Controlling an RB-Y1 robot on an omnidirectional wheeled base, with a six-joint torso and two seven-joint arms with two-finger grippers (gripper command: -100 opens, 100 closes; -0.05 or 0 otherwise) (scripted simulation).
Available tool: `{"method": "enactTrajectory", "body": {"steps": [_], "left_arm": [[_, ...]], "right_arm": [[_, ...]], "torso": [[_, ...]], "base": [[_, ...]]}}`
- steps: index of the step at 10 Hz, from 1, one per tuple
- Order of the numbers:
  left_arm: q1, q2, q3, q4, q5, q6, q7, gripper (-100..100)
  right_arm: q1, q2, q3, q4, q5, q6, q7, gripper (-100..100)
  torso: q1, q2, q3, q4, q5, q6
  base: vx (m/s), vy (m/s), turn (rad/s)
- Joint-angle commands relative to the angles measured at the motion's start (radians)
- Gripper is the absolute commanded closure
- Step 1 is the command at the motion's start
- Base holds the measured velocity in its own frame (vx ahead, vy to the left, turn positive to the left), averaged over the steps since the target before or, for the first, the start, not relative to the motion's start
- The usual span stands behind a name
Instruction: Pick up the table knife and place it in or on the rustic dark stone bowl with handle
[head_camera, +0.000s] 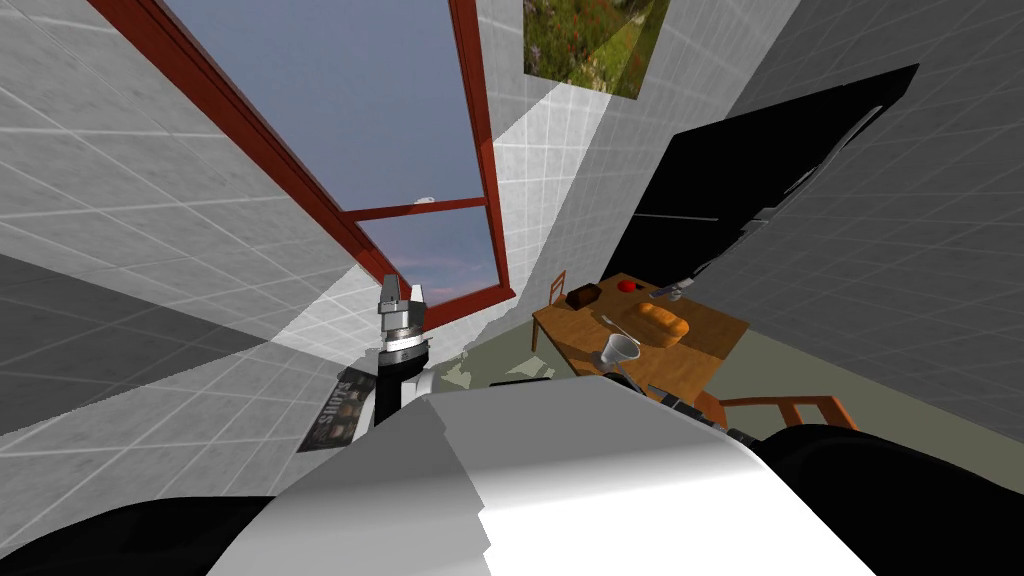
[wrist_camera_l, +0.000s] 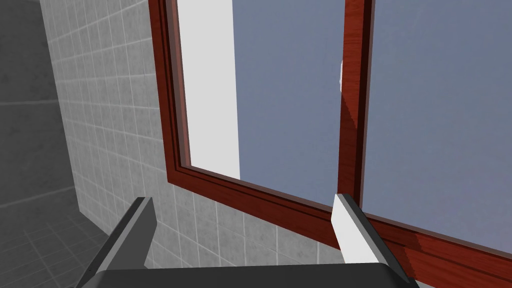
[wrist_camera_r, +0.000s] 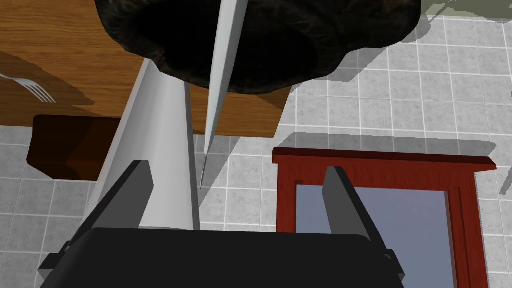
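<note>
Right gripper (wrist_camera_r: 236, 169) open — knife (wrist_camera_r: 222, 65), dark bowl (wrist_camera_r: 310, 45) beyond

The stone bowl (wrist_camera_r: 260, 45) is almost black, with a rough, mottled surface. The table knife (wrist_camera_r: 222, 70) is plain light grey. The counter (wrist_camera_r: 60, 45) shows warm brown wood grain, the window frame (wrist_camera_l: 355, 125) red-brown wood grain. The wall tiles (wrist_camera_l: 115, 125) are pale grey in a light-lined grid. The loaf (head_camera: 662, 322) looks golden, perhaps bread.
</note>
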Motion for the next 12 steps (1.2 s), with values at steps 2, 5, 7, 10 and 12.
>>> {"method": "enactTrajectory", "body": {"steps": [2, 5, 7, 10, 12], "left_arm": [[0.000, 0.000, 0.000, 0.000, 0.000, 0.000, 0.000, 0], [0.000, 0.000, 0.000, 0.000, 0.000, 0.000, 0.000, 0], [0.000, 0.000, 0.000, 0.000, 0.000, 0.000, 0.000, 0], [0.000, 0.000, 0.000, 0.000, 0.000, 0.000, 0.000, 0], [0.000, 0.000, 0.000, 0.000, 0.000, 0.000, 0.000, 0]], "right_arm": [[0.049, -0.039, -0.051, -0.048, -0.017, -0.003, -0.043, -100], [0.109, -0.087, -0.114, -0.109, -0.038, -0.006, -0.097, -100], [0.114, -0.086, -0.116, -0.113, -0.038, -0.006, -0.096, -100], [0.116, -0.087, -0.118, -0.116, -0.038, -0.006, -0.098, 0], [0.116, -0.087, -0.118, -0.116, -0.038, -0.006, -0.098, 0]], "torso": [[0.001, 0.001, 0.000, 0.000, 0.000, 0.000], [0.002, 0.002, 0.001, 0.000, 0.000, 0.000], [0.002, 0.001, 0.001, 0.000, 0.000, 0.000], [0.000, 0.000, 0.000, 0.000, 0.000, 0.000], [0.000, 0.000, 0.000, 0.000, 0.000, 0.000]], "base": [[-0.021, 0.017, 0.011], [-0.028, 0.021, 0.006], [-0.016, 0.013, 0.004], [0.000, 0.000, 0.000], [0.000, 0.000, 0.000]]}}
